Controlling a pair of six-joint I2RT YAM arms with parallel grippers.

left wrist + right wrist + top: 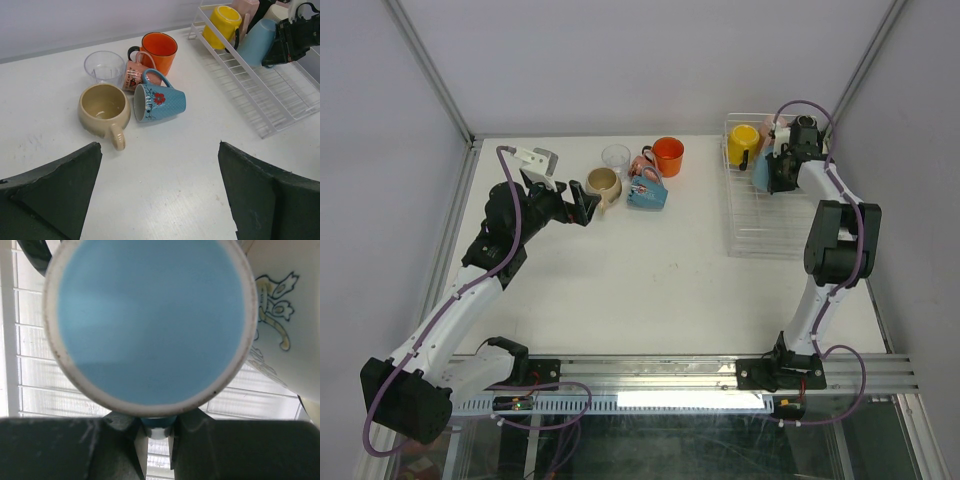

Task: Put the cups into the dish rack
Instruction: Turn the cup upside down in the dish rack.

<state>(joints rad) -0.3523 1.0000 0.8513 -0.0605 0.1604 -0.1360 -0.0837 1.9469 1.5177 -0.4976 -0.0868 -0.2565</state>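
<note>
Five cups sit loose on the white table (650,290) toward twelve o'clock. Nearest my left gripper (159,165), whose jaws are spread wide and hold nothing, is the beige mug (103,107): squat, thick-walled, glazed, upright, its stubby handle pointing back at me at six o'clock. I judge it heavyish, rigid and slick, so the handle, or one wall pinched over the rim, is the place to take it. Behind it the clear tumbler (104,67) looks light and smooth, with no handle, so the rim is the only purchase. The blue floral mug (160,102) lies on its side, crowded against the pink mug (134,75), with the orange mug (159,50) beyond. At two o'clock my right gripper (157,432) is clamped narrow on the plain blue mug (150,320), apparently by its handle. Its pale-ringed base faces my camera at the far end of the wire dish rack (760,235), beside a yellow mug (743,143) and a cream patterned mug (285,325). Ceramic chips on ceramic, so gently.
</note>
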